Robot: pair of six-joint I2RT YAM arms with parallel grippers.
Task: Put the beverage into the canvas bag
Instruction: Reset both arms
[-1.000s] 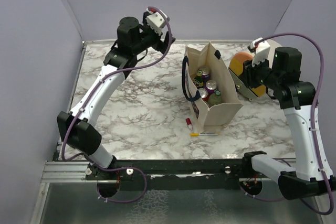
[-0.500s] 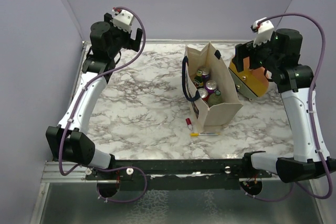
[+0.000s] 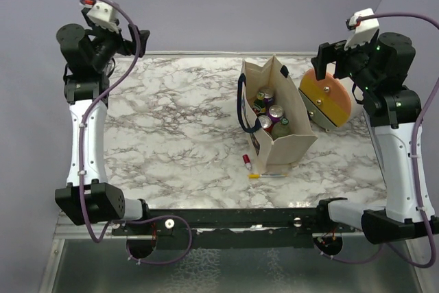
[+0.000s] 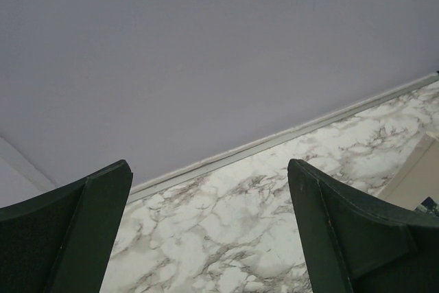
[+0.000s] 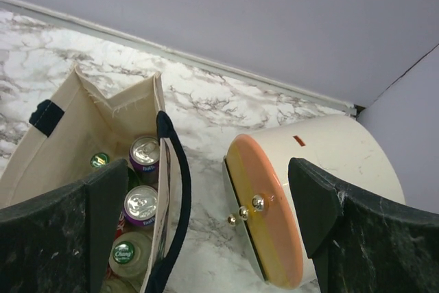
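The canvas bag stands upright in the middle of the marble table, beige with a dark navy handle. Several beverage cans and bottles stand inside it; the right wrist view shows purple cans and a green-capped bottle. My left gripper is raised at the far left corner, open and empty, far from the bag; in its own view the gripper faces the back wall. My right gripper hangs open and empty high above the container right of the bag.
A cream-and-orange cylindrical container lies on its side just right of the bag, its lid with small metal knobs. A small red-and-white object and a yellow one lie in front of the bag. Purple walls enclose the table.
Both arms rose and pulled back from the bag. The left arm swung out to the far left corner. Both grippers opened wide, the right one from nearly shut.
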